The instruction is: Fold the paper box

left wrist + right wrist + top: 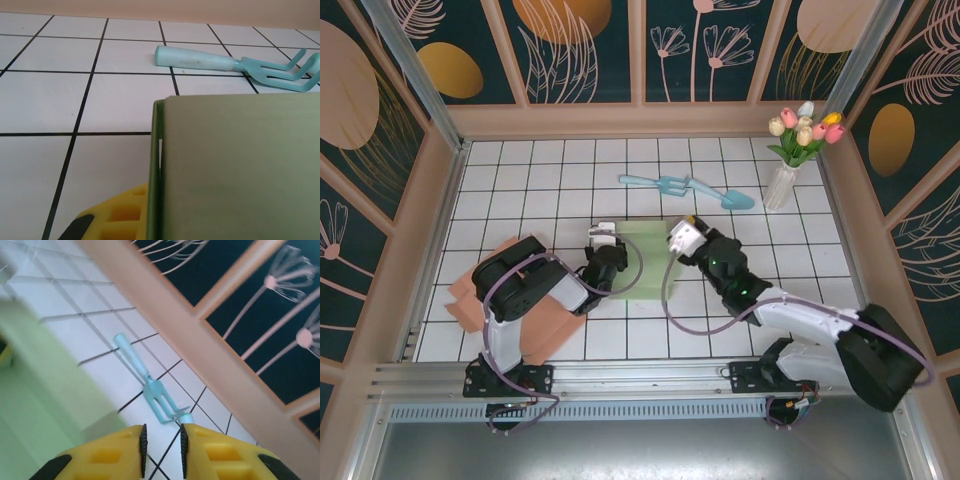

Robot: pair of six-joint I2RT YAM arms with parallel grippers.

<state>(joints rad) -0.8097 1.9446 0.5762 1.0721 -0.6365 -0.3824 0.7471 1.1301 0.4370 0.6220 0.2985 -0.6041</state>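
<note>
Progress looks partial: my left gripper (pixel 603 240) is clamped shut on the upright left wall of the paper box (pixel 648 260), mid-table. My right gripper (pixel 161 442), jaws barely apart and empty, sits by its right side, which I judge needs folding.

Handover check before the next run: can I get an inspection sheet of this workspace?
Surface: white tiled table, nothing spilled.
Job's things: green paper box, lying between the two arms.
Clutter: blue garden fork and trowel beyond the box; orange sheets by the left arm's base; tulip vase at far right.
Grippers: left pincer shut on the box's edge; right pincer, jaws slightly apart, nothing between them.
Cables: purple cables looping along both arms.
Surroundings: floral wall panels.
</note>
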